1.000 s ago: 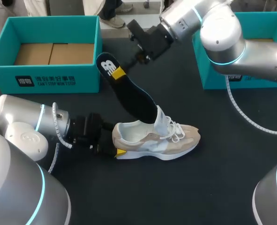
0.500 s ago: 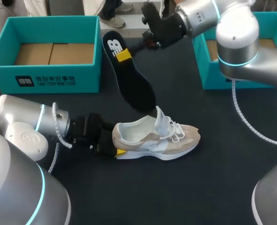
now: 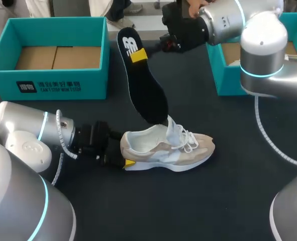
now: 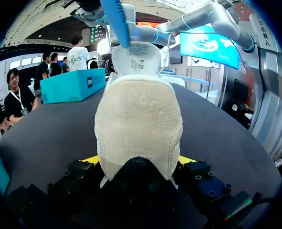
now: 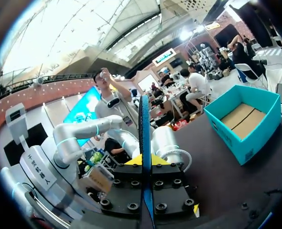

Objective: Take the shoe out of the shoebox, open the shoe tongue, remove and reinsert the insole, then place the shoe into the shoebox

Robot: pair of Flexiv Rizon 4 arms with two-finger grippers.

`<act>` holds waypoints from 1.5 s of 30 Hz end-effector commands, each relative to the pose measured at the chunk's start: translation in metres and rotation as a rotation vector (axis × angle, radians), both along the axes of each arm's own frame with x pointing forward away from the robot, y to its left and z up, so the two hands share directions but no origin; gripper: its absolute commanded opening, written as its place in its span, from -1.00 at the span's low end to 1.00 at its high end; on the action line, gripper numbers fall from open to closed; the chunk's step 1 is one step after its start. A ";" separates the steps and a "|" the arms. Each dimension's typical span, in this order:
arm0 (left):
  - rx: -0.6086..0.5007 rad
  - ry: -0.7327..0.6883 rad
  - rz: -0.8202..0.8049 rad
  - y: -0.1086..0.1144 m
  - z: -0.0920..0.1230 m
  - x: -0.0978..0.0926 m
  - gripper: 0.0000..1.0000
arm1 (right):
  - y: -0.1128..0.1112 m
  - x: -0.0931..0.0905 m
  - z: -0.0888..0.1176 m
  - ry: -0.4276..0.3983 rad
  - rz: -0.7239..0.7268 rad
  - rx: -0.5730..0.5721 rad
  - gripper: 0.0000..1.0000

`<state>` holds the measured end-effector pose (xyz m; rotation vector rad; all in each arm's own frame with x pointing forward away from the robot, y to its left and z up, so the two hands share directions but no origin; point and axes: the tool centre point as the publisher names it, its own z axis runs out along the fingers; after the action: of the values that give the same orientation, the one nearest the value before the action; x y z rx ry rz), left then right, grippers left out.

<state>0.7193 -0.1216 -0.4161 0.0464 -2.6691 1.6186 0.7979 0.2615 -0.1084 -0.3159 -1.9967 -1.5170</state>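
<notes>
Shoe [image 3: 166, 150] sat upright on its sole on the black table [image 3: 198, 211], out of both boxes, toe toward my right side and heel toward my left arm. Beige and white upper, white laces, tongue [image 3: 172, 128] standing up.

Left end effector [image 3: 125, 156] was clenched on the shoe's heel. In the left wrist view the two yellow tips pressed the heel of the shoe [image 4: 138, 124] from both sides, and the end effector [image 4: 138, 161] lay low at table level.

Right end effector [image 3: 138, 54] was grasping the insole [image 3: 143, 80] near its heel end, with a yellow tip across the insole's printed top face. The right wrist view showed the insole [image 5: 144, 138] edge-on, pinched between the fingers of the end effector [image 5: 144, 161].

The insole was dark and hung in the air, steeply tilted. Its heel end was up beside the right side of the left shoebox [image 3: 47, 83], its toe end down just behind the tongue. I could not tell whether the toe end touched the shoe. From the left wrist view the insole [image 4: 116, 19] showed as a blue strip above the tongue.

The left shoebox was teal and open, with a brown cardboard bottom. A second teal shoebox [image 3: 223, 75] stood on my right side, partly hidden by the right arm.
</notes>
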 end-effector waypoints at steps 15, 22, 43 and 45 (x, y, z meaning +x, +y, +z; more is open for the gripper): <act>0.000 0.000 0.001 -0.001 -0.003 0.000 -1.00 | -0.018 -0.040 0.050 0.071 -0.059 0.001 -1.00; 0.000 0.000 0.001 -0.001 -0.003 0.000 -1.00 | -0.018 -0.040 0.050 0.071 -0.059 0.001 -1.00; 0.000 0.000 0.001 -0.001 -0.003 0.000 -1.00 | -0.056 -0.084 0.103 0.470 -0.232 -0.025 -1.00; 0.000 0.000 0.001 -0.001 -0.003 0.000 -1.00 | -0.053 -0.091 0.108 0.464 -0.230 -0.025 -1.00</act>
<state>0.7193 -0.1216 -0.4162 0.0463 -2.6691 1.6185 0.7218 0.2103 -0.0093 -0.7921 -1.6428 -1.3689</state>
